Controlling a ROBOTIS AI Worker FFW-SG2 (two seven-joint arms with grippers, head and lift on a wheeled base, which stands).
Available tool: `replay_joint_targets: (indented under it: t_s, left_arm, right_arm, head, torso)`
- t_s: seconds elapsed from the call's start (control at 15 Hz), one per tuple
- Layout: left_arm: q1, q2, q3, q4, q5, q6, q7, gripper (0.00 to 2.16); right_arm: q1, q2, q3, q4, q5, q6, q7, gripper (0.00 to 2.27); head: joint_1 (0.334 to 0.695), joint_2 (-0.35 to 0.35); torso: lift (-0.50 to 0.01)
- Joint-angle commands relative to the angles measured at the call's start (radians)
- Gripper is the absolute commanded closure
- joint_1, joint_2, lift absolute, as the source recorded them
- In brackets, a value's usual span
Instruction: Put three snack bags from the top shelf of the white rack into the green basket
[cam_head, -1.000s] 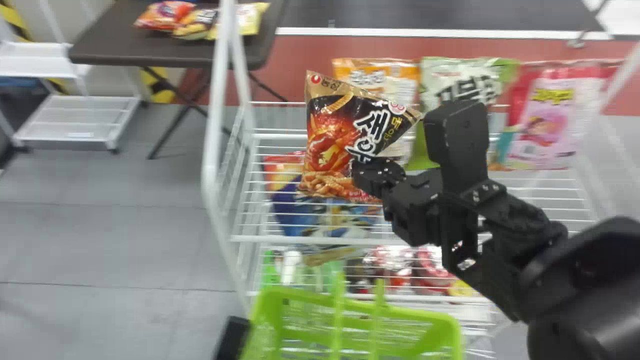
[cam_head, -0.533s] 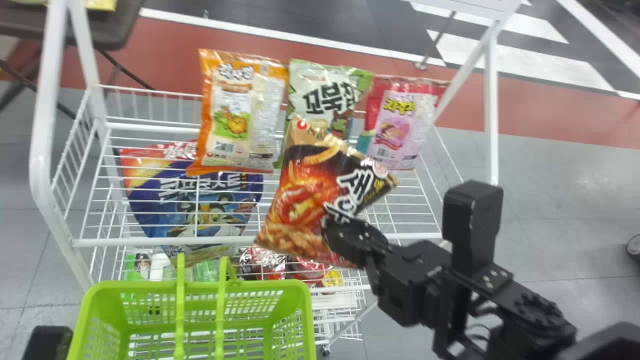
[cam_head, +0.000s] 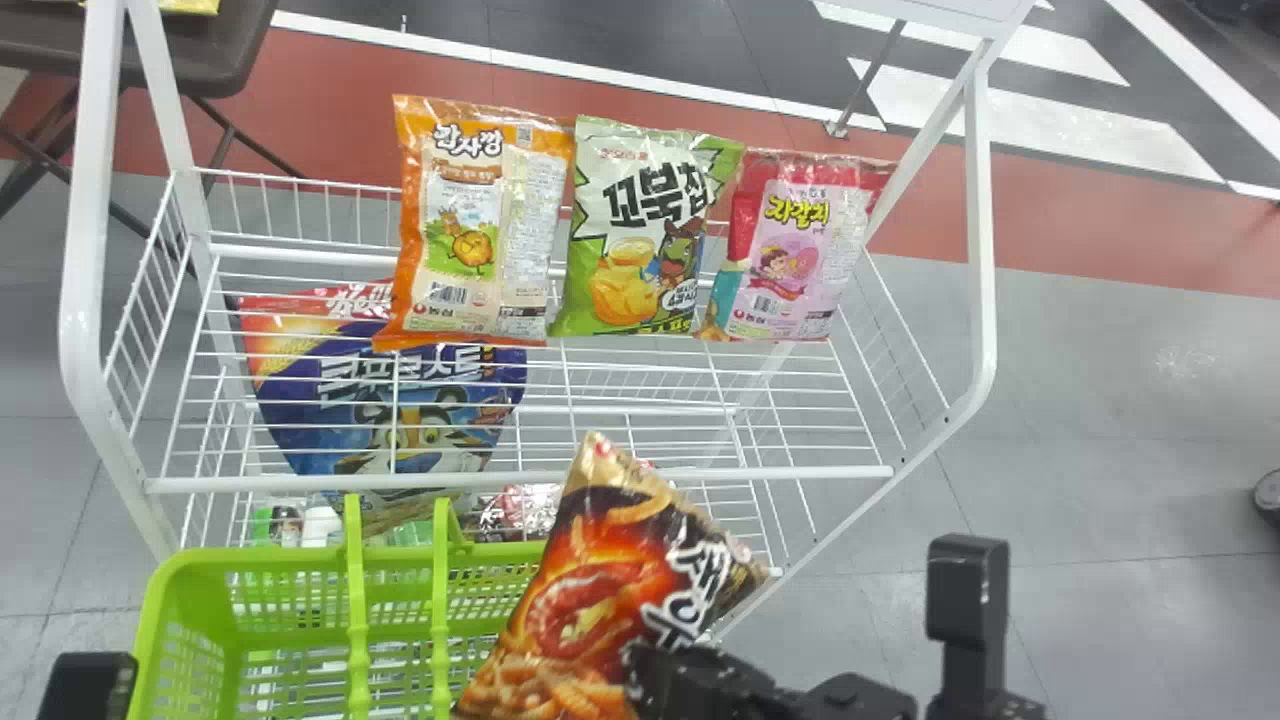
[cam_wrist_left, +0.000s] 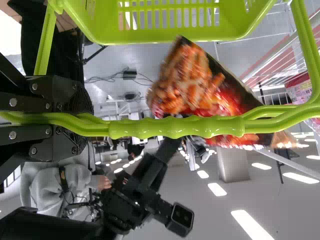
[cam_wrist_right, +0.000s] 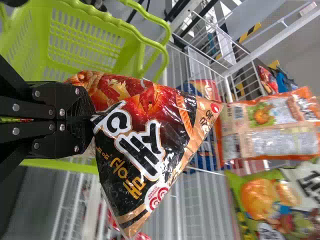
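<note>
In the head view my right gripper (cam_head: 650, 670) is shut on a black and orange snack bag (cam_head: 610, 590), held over the right side of the green basket (cam_head: 180, 570). The right wrist view shows the gripper (cam_wrist_right: 92, 112) pinching one side of the bag (cam_wrist_right: 145, 135). My left gripper (cam_wrist_left: 82, 117) is shut on the basket's handle (cam_wrist_left: 175, 127); its arm stands at the head view's lower left. On the white rack's top shelf stand an orange bag (cam_head: 470, 230), a green bag (cam_head: 640, 230) and a pink bag (cam_head: 795, 240), side by side.
The rack's front rail (cam_head: 700, 475) runs just behind the basket, with a white post (cam_head: 985, 250) at its right. A blue bag (cam_head: 390, 390) lies below the top shelf's wires at left. A dark table (cam_head: 200, 50) stands at the back left.
The head view has swung to the right. My right gripper has drawn the held bag away from the shelf, toward the robot and down to the basket, uncovering the green bag.
</note>
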Motion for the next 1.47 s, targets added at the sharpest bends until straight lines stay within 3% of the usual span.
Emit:
replay_joint_targets:
  t_s: [0.0,0.27,0.33,0.4,0.47,0.53,0.67,0.87,1.0,1.13,1.27,1.4]
  left_arm:
    - [0.007,0.002,-0.011,-0.008,0.000,0.000,0.001,2.12]
    - [0.017,0.002,-0.015,-0.022,-0.002,0.000,-0.002,2.12]
    - [0.019,0.003,-0.017,-0.025,-0.002,0.000,-0.002,2.12]
    - [0.020,0.003,-0.017,-0.027,-0.002,0.000,-0.003,2.12]
    - [0.025,0.005,-0.017,-0.028,-0.002,0.000,-0.005,2.12]
    - [0.027,0.005,-0.015,-0.028,-0.002,0.000,-0.007,2.12]
    - [0.028,0.005,-0.012,-0.028,-0.002,0.000,-0.008,2.12]
    - [0.028,0.002,-0.014,-0.027,-0.002,0.000,-0.010,2.12]
    - [0.031,0.002,-0.015,-0.027,-0.002,0.000,-0.014,2.12]
    - [0.034,0.002,-0.030,-0.024,-0.004,0.000,-0.014,2.12]
    - [0.042,0.005,-0.043,-0.025,-0.005,-0.003,-0.016,2.12]
    - [0.045,0.008,-0.050,-0.025,-0.011,0.000,-0.020,2.12]
  right_arm:
    - [-0.007,-0.010,0.094,0.091,0.038,-0.014,-0.028,2.12]
    - [-0.044,-0.039,0.265,0.260,0.066,-0.069,-0.045,2.05]
    - [-0.051,-0.051,0.301,0.277,0.088,-0.069,-0.060,1.94]
    - [-0.058,-0.059,0.332,0.285,0.130,-0.069,-0.083,1.44]
    - [-0.058,-0.059,0.343,0.285,0.166,-0.072,-0.088,0.57]
    - [-0.056,-0.062,0.340,0.278,0.176,-0.072,-0.103,0.00]
    - [-0.045,-0.062,0.294,0.243,0.163,-0.072,-0.105,0.00]
    - [-0.050,-0.054,0.203,0.231,0.083,-0.133,-0.034,0.07]
    - [-0.058,-0.039,0.183,0.249,0.083,-0.425,-0.066,0.08]
    - [-0.154,-0.037,0.182,0.320,0.111,-0.636,-0.086,0.08]
    - [-0.249,-0.036,0.208,0.395,0.160,-0.765,-0.188,0.08]
    - [-0.341,-0.033,0.268,0.513,0.261,-1.001,-0.356,0.08]
  head:
    - [0.695,-0.350]
    - [0.695,-0.350]
    - [0.695,-0.350]
    - [0.695,-0.350]
    - [0.695,-0.350]
    - [0.695,-0.350]
    - [0.695,-0.350]
    - [0.695,-0.350]
    - [0.695,-0.350]
    - [0.695,-0.350]
    - [0.695,-0.350]
    - [0.695,-0.350]
  torso:
    - [0.000]
    - [0.000]
    - [0.000]
    - [0.000]
    - [0.000]
    - [0.000]
    - [0.000]
    - [0.000]
    - [0.000]
    - [0.000]
    - [0.000]
    - [0.000]
